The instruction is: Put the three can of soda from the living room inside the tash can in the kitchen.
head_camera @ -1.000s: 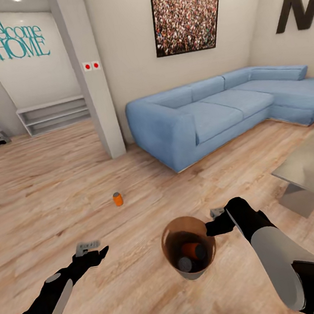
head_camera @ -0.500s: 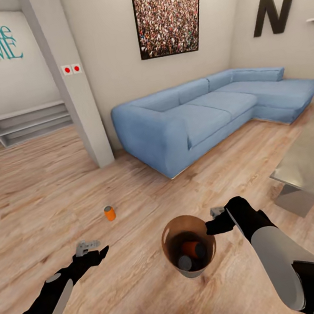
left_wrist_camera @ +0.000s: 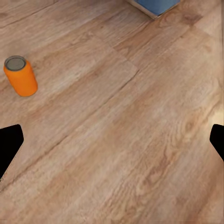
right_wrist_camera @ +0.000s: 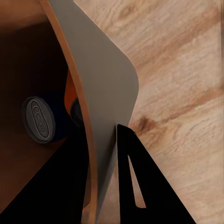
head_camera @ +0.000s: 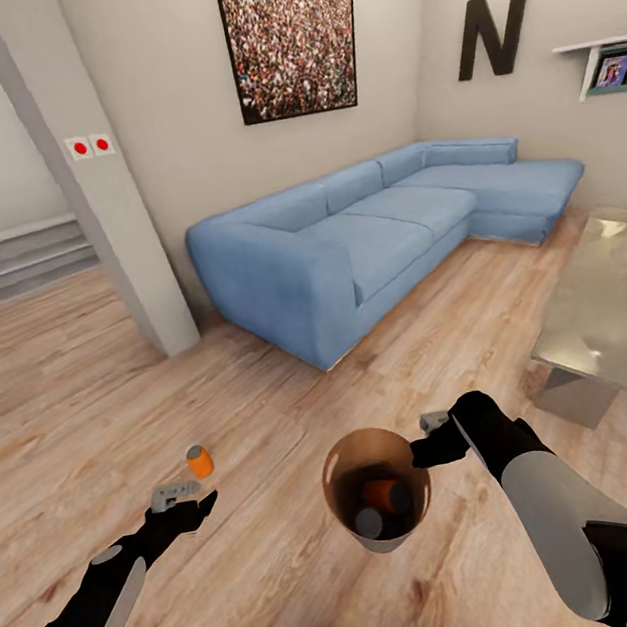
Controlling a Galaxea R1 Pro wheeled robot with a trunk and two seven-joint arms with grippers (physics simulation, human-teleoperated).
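The right claw (head_camera: 427, 440) is clamped on the rim of the tash can (head_camera: 383, 541), one finger inside the wall and one outside, holding it above the wood floor (head_camera: 264, 382). Two cans lie in it, one orange (head_camera: 385, 495), one dark blue (right_wrist_camera: 44, 119). The left claw (head_camera: 174, 499) is spread wide and empty; just beyond it an orange can of soda (head_camera: 199, 461) stands upright on the floor, with the blue sofa (head_camera: 371, 228) further off
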